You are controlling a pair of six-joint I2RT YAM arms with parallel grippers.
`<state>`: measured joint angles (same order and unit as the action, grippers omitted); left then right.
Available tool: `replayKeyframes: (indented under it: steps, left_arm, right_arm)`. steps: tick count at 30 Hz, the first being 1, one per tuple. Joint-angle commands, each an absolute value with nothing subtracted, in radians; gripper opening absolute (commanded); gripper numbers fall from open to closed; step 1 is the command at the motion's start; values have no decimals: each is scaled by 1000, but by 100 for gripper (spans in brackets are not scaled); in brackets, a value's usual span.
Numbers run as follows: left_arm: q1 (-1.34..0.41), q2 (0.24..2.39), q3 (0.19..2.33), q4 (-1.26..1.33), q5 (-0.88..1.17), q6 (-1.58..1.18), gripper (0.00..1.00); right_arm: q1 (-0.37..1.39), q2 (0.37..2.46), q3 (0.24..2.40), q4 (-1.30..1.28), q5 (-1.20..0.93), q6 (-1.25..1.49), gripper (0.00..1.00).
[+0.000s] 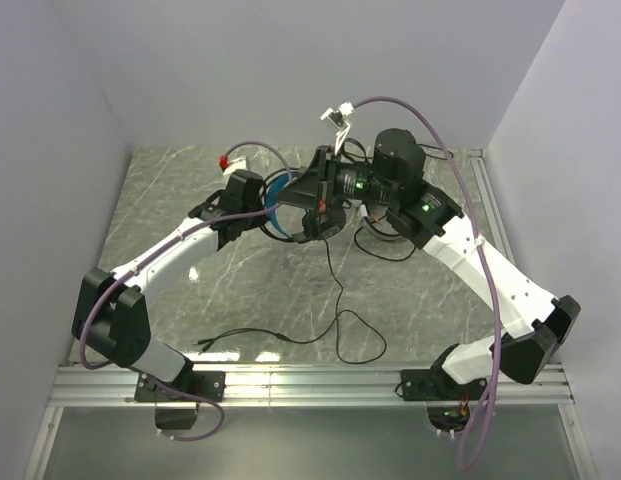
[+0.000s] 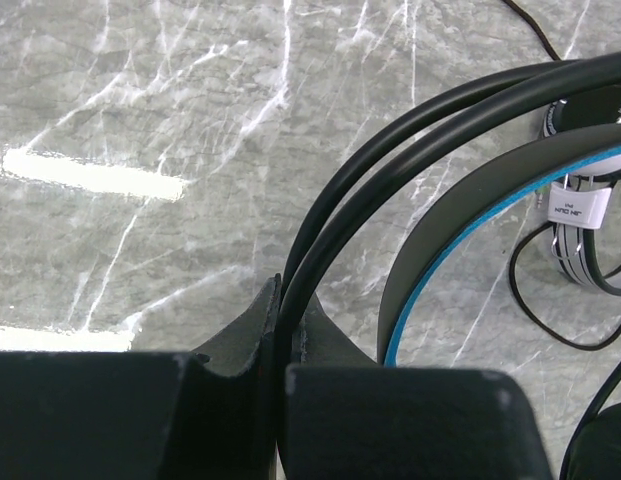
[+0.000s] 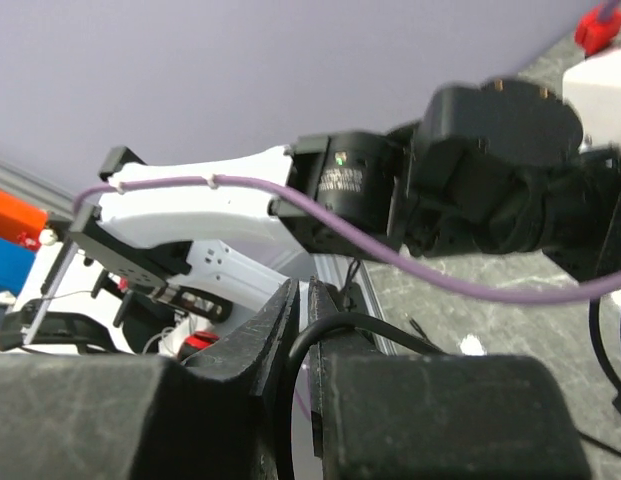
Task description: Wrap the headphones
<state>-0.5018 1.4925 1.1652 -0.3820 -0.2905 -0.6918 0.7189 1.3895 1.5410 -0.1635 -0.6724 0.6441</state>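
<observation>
Left tool (image 2: 285, 300) clamped tight on the black headphones' thin headband wires (image 2: 320, 235); right tool (image 3: 302, 300) nearly together, pinching the thin black cable (image 3: 380, 328).

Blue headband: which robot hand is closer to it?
Left. The left gripper is clamped on the black wires right beside the blue headband. The right gripper sits farther off, with a thin black cable between its fingers.

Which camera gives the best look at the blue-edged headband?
The left wrist view: the headband arcs across it close up, its blue edge sharp. The top external view shows it only as a small, distant blue curve. The right wrist view shows mostly the left arm, with no clear headband.
</observation>
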Motion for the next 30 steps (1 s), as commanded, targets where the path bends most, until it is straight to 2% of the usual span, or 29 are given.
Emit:
replayKeyframes:
  steps: [1,17,22,25,27,30]
  left_arm:
    - [-528,1482,1160,-327,-350,-660,0]
    - [-626,1450,1108,-365,-498,-614,0]
    - [-640,1420,1117,-394,-450,-586,0]
    - [-640,1408,1134,-431,-373,-569,0]
    - [-641,1410,1157,-485,-332,-566,0]
    - [-649,1404,1178,-560,-301,-568,0]
  right_arm:
    - [684,1391,1632,-18,-727,675,14]
    - [489,1543,1792,-22,-882,802,18]
    - [416,1578,1802,-26,-925,822,17]
    - [382,1583,1784,-25,-933,818,15]
    - [364,1585,1761,-20,-942,813,5]
    - [328,1579,1720,-8,-950,807,1]
